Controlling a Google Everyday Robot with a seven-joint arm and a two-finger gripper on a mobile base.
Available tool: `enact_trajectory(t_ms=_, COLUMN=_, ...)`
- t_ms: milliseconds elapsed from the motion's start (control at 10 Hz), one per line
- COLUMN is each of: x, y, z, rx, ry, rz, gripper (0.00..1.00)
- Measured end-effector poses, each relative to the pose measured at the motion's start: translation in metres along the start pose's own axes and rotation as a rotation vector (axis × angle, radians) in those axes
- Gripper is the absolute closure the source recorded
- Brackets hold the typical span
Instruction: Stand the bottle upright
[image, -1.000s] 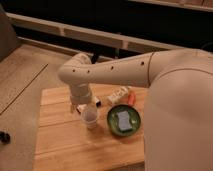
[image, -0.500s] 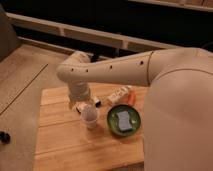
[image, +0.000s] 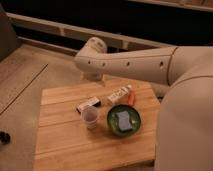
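Observation:
The bottle (image: 119, 94) lies on its side on the wooden table (image: 65, 145), slim and cream-white with a printed label. Its whitish cap end (image: 131, 98) points right, toward the far right of the table. My gripper (image: 93, 77) hangs at the end of the cream arm above the table's far edge, behind and to the left of the bottle. It is apart from the bottle and holds nothing. Most of the gripper is hidden under the arm's wrist.
A flat black-and-white box (image: 88, 105) lies left of the bottle. A translucent cup (image: 90, 118) stands just in front of the box. A green bowl (image: 113, 125) with a grey-blue sponge (image: 123, 120) sits right of the cup. My large arm covers the right side.
My arm has lifted up and back from beside the box and cup toward the table's far edge. The bottle, box, cup and bowl stay where they were.

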Motion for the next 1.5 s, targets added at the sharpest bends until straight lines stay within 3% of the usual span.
enact_trajectory(t_ms=900, x=0.003, y=0.005, z=0.001, rx=-0.002, ry=0.002, rz=-0.002, gripper=0.35)
enact_trajectory(t_ms=1000, x=-0.006, y=-0.001, z=0.005, rx=0.007, ry=-0.01, rz=0.005, gripper=0.35)
enact_trajectory(t_ms=1200, x=-0.041, y=-0.031, z=0.022, rx=0.05, ry=-0.054, rz=0.036, gripper=0.35)
enact_trajectory(t_ms=1400, x=-0.103, y=-0.108, z=0.051, rx=0.161, ry=-0.124, rz=0.092, gripper=0.35)
enact_trajectory(t_ms=1500, x=-0.111, y=-0.122, z=0.056, rx=0.193, ry=-0.129, rz=0.095, gripper=0.35)
